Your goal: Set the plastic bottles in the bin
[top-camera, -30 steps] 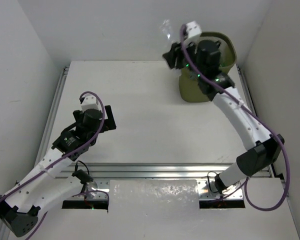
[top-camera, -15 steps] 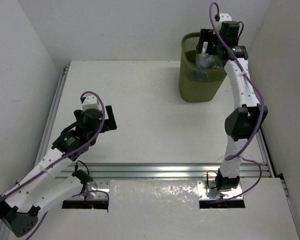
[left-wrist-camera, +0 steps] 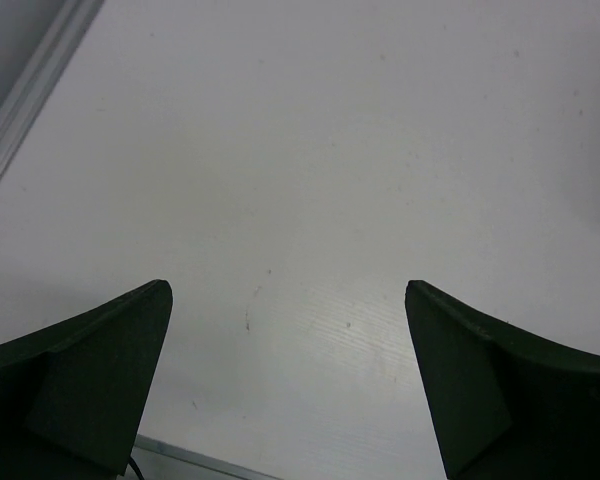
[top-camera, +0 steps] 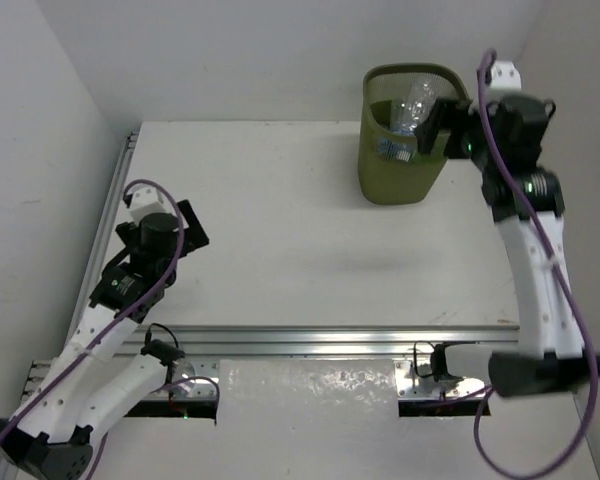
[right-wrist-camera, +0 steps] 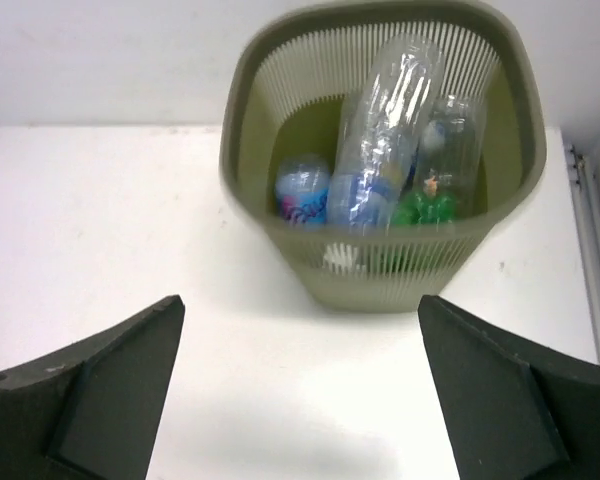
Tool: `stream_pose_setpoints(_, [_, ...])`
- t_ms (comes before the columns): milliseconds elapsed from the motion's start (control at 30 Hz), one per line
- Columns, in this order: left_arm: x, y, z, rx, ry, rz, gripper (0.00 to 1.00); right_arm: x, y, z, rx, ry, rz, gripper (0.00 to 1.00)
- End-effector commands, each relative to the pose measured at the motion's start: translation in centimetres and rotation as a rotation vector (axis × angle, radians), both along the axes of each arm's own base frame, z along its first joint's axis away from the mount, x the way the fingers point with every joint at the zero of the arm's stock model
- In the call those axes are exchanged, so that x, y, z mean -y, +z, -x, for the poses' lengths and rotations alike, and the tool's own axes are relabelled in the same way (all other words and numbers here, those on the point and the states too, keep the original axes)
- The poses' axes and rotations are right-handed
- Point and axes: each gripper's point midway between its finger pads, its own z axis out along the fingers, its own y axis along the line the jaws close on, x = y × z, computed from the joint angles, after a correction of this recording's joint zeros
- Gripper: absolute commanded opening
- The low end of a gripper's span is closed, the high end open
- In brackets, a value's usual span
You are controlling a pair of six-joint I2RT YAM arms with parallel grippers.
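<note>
The olive-green bin (top-camera: 405, 170) stands at the table's back right. Several plastic bottles lie inside it: a tall clear one (right-wrist-camera: 385, 130) leaning upright, a small one with a blue label (right-wrist-camera: 302, 190), a green one (right-wrist-camera: 425, 208) and another clear one (right-wrist-camera: 450, 140). In the top view they show as a clear cluster (top-camera: 408, 112). My right gripper (top-camera: 442, 125) hangs just right of the bin's rim, open and empty (right-wrist-camera: 300, 305). My left gripper (top-camera: 188, 228) is open and empty over bare table at the left (left-wrist-camera: 288, 290). No bottle lies on the table.
A metal rail (top-camera: 310, 338) runs along the table's near edge and another (left-wrist-camera: 30, 100) along the left side. White walls close in the back and both sides.
My right gripper carried a clear bottle over the bin, opened, and swung to the bin's right; the bottle now rests inside. The left arm drew back to the left.
</note>
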Motion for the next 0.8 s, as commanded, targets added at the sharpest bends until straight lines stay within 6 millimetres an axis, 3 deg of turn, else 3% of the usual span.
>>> stream_pose_setpoints(0, [-1.6, 4.0, -0.1, 0.153, 0.08, 0.054, 1.0, -1.2, -4.9, 5.0, -0.044, 0.056, -0.053, 0.99])
stream_pose_setpoints(33, [-1.7, 4.2, 0.0, 0.161, 0.084, 0.052, 1.0, -1.6, -5.9, 6.3, -0.057, 0.081, -0.069, 0.99])
stream_pose_setpoints(67, [-2.2, 4.4, 0.3, 0.174, 0.104, 0.045, 1.0, -1.9, -8.8, 7.5, -0.114, 0.093, -0.08, 0.99])
stream_pose_setpoints(133, [-2.7, 4.5, 0.8, 0.189, 0.124, 0.045, 1.0, -2.3, -9.5, 10.1, -0.102, 0.123, -0.093, 0.99])
stream_pose_setpoints(167, [-2.7, 4.6, 0.9, 0.201, 0.123, 0.051, 1.0, -2.2, -12.3, 11.0, -0.153, 0.125, -0.088, 0.99])
stream_pose_setpoints(200, [-2.7, 4.6, 0.9, 0.208, 0.121, 0.054, 1.0, -2.1, -12.6, 12.3, -0.138, 0.125, -0.084, 0.99])
stream_pose_setpoints(233, [-2.8, 4.6, 1.2, 0.219, 0.115, 0.056, 1.0, -1.8, -15.1, 13.1, -0.18, 0.108, -0.076, 0.99])
stream_pose_setpoints(333, [-2.8, 4.4, 1.4, 0.248, 0.103, 0.054, 1.0, -1.3, -16.8, 15.3, -0.177, 0.102, -0.047, 0.99])
stream_pose_setpoints(367, [-2.7, 4.5, 1.4, 0.262, 0.094, 0.058, 1.0, -0.9, -18.7, 16.1, -0.217, 0.082, -0.046, 0.99])
stream_pose_setpoints(567, [-2.4, 3.5, 1.5, 0.289, 0.049, 0.042, 1.0, 0.3, -22.4, 18.6, -0.214, 0.02, -0.021, 0.99])
stream_pose_setpoints(767, [-2.1, 2.5, 1.1, 0.288, 0.026, 0.024, 1.0, 0.9, -22.3, 18.8, -0.134, -0.004, 0.018, 0.99])
